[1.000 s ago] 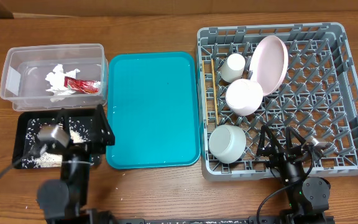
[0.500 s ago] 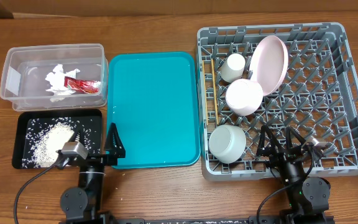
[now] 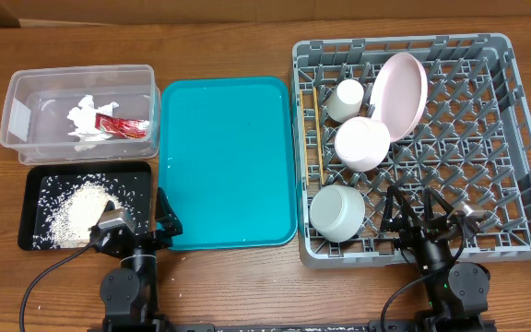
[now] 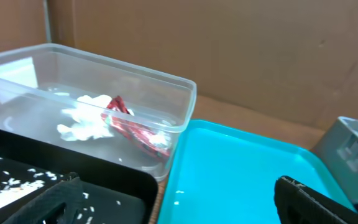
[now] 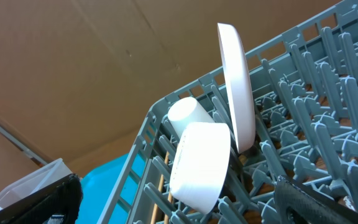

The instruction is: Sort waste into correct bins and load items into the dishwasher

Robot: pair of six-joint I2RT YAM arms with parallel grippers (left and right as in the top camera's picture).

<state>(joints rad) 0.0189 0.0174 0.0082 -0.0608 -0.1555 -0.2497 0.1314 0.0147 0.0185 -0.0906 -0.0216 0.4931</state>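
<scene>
Crumpled tissue (image 3: 83, 120), red wrapper (image 3: 125, 128) — in clear tub (image 3: 14, 112).

teal tray (image 3: 227, 161), wooden table (image 3: 247, 41), cardboard backdrop (image 4: 229, 50)

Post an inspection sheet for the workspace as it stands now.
Surface: wooden table, brown, bare wood around the items.
Job's things: clear tub holds tissue and red wrapper; black tray holds rice; grey rack holds pink plate on edge, cup, far bowl, near bowl, chopsticks along its left side.
Clutter: teal tray between bins and rack.
Grippers: left gripper open, by the black tray's front right corner; right gripper open, over the rack's front; both hold nothing.
Cables: left cable and right cable, black, at the grippers.
Surroundings: cardboard wall behind the table.
</scene>
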